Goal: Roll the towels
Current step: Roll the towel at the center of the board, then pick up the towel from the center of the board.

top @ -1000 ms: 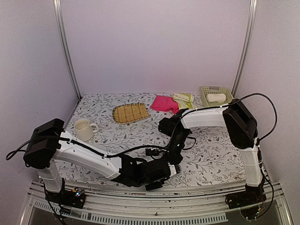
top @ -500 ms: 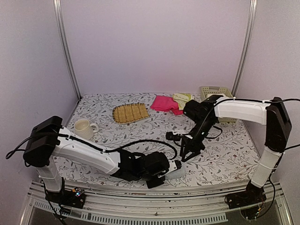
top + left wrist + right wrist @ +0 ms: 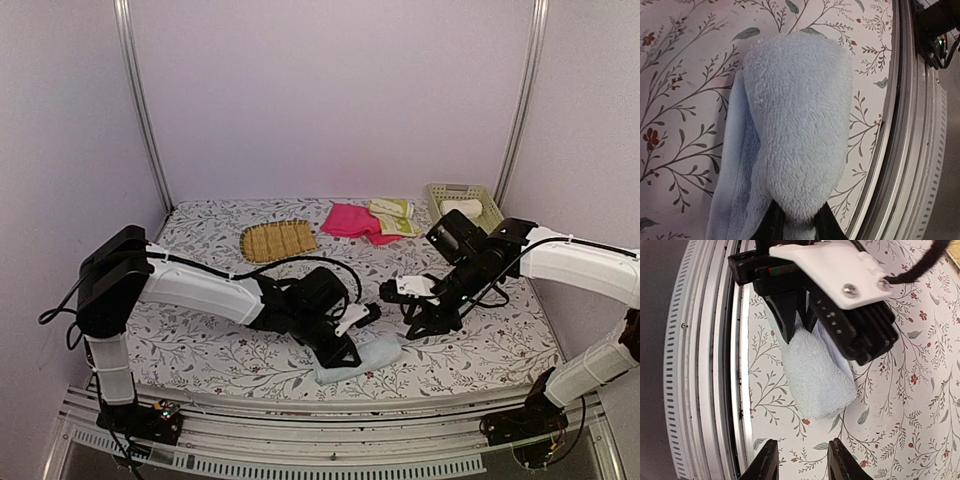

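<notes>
A light blue towel (image 3: 368, 357) lies rolled near the table's front edge, and my left gripper (image 3: 346, 347) is shut on one end of it. In the left wrist view the fluffy roll (image 3: 797, 130) fills the middle, pinched between my black fingertips (image 3: 771, 226) at the bottom. My right gripper (image 3: 418, 322) hovers just right of the roll, open and holding nothing. Its wrist view shows the roll (image 3: 815, 382) ahead of its spread fingers (image 3: 766, 462), and the left gripper (image 3: 797, 327) gripping the far end. A pink towel (image 3: 350, 220) and a pale yellow-green towel (image 3: 392, 214) lie at the back.
A pale green lattice basket (image 3: 488, 208) at the back right holds a cream rolled towel (image 3: 460, 208). A tan woven mat (image 3: 278, 240) lies at the back centre. The metal table rail (image 3: 715, 365) runs close beside the blue roll.
My left gripper closed on the blue towel and swung right, away from the front rail. My right arm drew back to the right and its jaws opened.
</notes>
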You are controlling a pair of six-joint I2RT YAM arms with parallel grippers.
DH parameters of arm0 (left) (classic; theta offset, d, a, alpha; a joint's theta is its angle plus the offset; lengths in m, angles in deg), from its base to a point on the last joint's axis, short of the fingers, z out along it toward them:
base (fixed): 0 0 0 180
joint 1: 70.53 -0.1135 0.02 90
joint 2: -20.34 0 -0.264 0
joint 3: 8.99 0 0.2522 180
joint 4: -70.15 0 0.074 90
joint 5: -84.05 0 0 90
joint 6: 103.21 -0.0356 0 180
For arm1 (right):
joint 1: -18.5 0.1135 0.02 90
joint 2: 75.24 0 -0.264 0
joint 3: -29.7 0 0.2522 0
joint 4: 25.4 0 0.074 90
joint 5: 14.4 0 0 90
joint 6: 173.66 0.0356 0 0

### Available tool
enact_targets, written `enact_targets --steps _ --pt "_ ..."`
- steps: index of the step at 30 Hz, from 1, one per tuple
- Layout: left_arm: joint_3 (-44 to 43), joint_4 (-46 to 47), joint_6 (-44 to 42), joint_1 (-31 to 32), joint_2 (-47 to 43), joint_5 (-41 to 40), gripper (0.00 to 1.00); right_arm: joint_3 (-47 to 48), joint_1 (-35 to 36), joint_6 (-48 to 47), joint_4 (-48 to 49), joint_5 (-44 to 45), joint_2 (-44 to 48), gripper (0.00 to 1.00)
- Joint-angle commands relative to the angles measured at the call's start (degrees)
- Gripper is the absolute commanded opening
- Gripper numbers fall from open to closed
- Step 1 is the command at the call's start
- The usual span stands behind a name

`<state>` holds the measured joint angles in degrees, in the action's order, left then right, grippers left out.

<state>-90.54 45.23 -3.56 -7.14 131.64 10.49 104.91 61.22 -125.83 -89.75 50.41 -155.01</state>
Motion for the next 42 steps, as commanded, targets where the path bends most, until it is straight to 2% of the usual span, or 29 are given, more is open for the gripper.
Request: enact_targets --steps 1,4,10,20,27,32,39,42 --pt "1.9 -3.8 6.0 -2.8 5.7 11.6 0.07 -3.6 6.0 1.0 7.0 9.2 2.7 0.37" --pt "2.7 -1.6 8.6 -4.9 6.2 15.7 0.06 -5.8 10.7 0.9 10.3 14.9 2.5 0.39" --pt "4.4 0.9 11.2 -7.1 6.7 19.9 0.05 -9.1 14.9 1.3 17.4 23.5 -0.1 0.42" --pt "5.2 5.0 14.1 -9.9 9.2 26.7 0.01 -8.5 19.2 -1.2 24.6 26.0 -5.5 0.45" --pt "5.7 6.4 15.4 -11.3 9.5 28.5 0.0 -9.3 20.5 -4.5 29.2 27.6 -10.2 0.48" --pt "5.2 6.0 15.2 -11.8 10.3 29.1 0.0 -10.9 21.1 -6.5 33.2 29.1 -13.8 0.5" --pt "3.0 3.3 12.9 -13.6 11.7 28.4 0.0 -12.9 21.6 -8.4 35.6 26.5 -18.6 0.51" --pt "2.2 2.9 12.4 -14.6 11.9 27.5 0.03 -13.0 21.6 -8.5 35.9 25.3 -21.1 0.51"
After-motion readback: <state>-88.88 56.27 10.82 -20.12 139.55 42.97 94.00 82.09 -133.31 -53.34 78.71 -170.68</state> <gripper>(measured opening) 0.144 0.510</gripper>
